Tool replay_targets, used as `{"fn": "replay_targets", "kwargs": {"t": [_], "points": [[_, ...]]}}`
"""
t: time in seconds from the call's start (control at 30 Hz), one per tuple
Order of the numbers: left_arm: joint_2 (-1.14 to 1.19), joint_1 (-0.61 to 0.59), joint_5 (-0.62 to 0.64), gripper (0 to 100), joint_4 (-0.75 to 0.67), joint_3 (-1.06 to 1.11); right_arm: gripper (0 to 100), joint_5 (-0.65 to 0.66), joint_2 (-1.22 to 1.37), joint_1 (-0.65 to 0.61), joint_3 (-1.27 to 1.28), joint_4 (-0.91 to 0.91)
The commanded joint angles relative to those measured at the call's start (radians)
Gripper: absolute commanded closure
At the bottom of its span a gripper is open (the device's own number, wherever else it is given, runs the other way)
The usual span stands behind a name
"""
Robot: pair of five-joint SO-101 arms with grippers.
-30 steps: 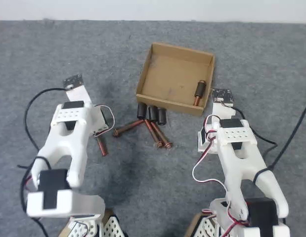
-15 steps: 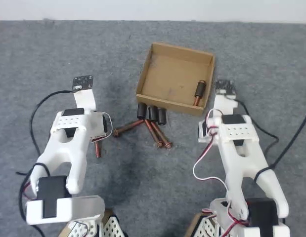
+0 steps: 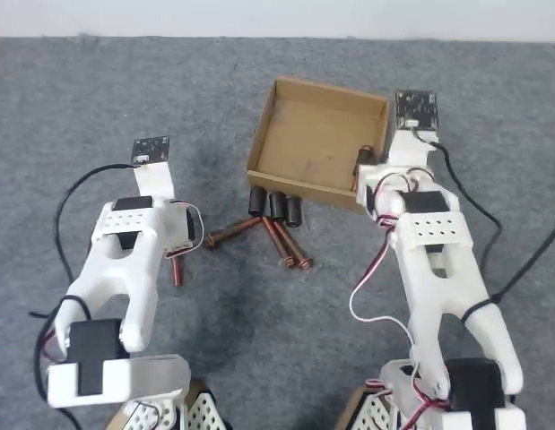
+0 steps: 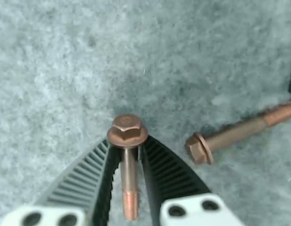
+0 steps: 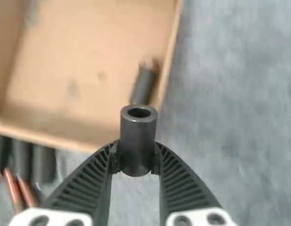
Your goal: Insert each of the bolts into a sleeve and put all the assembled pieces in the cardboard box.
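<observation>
My left gripper (image 4: pixel 128 146) is shut on a copper bolt (image 4: pixel 128 132), head outward, held low over the carpet; from above it sits at the left (image 3: pixel 177 255). Another loose bolt (image 4: pixel 239 134) lies just beside it. My right gripper (image 5: pixel 136 153) is shut on a black sleeve (image 5: pixel 137 136), open end outward, at the near right corner of the cardboard box (image 5: pixel 169 56). One assembled piece (image 5: pixel 144 84) lies inside the box along its right wall. Three black sleeves (image 3: pixel 275 206) lie against the box's front wall (image 3: pixel 299 184), with three loose bolts (image 3: pixel 286 244) in front of them.
Grey carpet covers the table. Both arms' cables (image 3: pixel 66 193) loop beside them. Open carpet lies left of the box and between the two arms near the front.
The right arm has stretched forward with its sleeve, from beside the box's near right corner up to it. The left arm swung its bolt slightly, then held still.
</observation>
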Motion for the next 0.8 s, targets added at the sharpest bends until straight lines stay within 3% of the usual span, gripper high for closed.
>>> {"fn": "replay_targets", "kwargs": {"t": [0.0, 0.4, 0.77], "points": [[-0.064, -0.002, -0.011, 99, -0.028, -0.008, 99.1, 0.012, -0.053, -0.068, 0.055, -0.209], [-0.063, -0.006, -0.011, 99, -0.025, -0.008, 99.1, 0.014, -0.022, -0.245, 0.376, -1.040], [-0.063, -0.008, -0.011, 99, -0.028, -0.008, 99.1, 0.018, 0.417, -0.300, 0.281, -1.635]]}}
